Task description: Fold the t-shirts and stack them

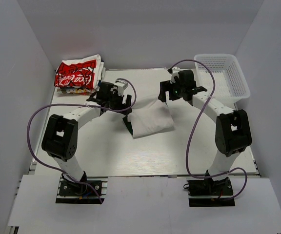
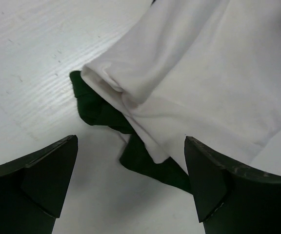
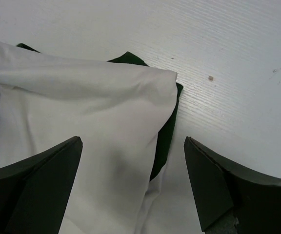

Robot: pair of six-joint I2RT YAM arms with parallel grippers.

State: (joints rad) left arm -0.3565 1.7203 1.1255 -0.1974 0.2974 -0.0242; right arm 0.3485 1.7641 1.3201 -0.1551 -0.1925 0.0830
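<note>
- Lying folded mid-surface (image 1: 130, 158): the white tee with dark green sleeves (image 1: 151, 120), green cloth peeking out under its white edges.
- left gripper (image 2: 130, 165) is hovering over the tee's left end, jaws spread wide and gripping nothing.
- right gripper (image 3: 133, 165) is hanging released over the tee's far right corner, holding nothing.
- stack of folded tees (image 1: 77, 74), top one white with red print, is sitting at the far left corner, well apart.
- white mesh basket (image 1: 226, 75) is sitting far right.
</note>
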